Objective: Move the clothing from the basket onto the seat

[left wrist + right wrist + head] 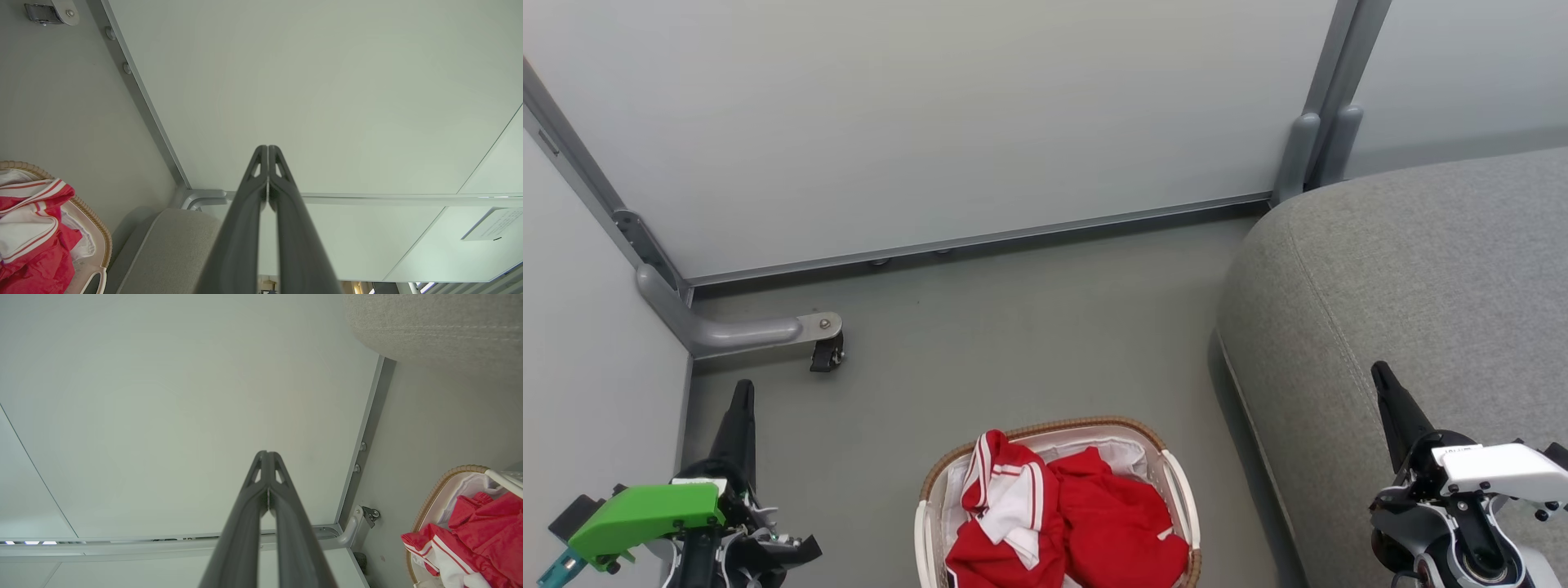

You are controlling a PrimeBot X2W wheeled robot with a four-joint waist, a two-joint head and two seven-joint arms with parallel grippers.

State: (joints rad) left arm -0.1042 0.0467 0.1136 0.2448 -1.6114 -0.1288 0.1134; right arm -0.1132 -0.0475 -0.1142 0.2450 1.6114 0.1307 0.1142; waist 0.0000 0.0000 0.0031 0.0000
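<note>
Clothing (1086, 514) of bright red soft fabric with white trim lies heaped in the small oval wicker basket (1045, 428). Left of the basket your left gripper (742, 392) sits pinched together, empty. Right of it, by the large grey woven seat (1421, 261), your right gripper (1382, 374) sits likewise, likely parked clear.

Basket (1094, 423) and seat (1421, 269) on floor (1013, 327)

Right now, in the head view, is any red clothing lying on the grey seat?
No, the clothing lies bunched inside the basket on the floor, left of the seat.
</note>
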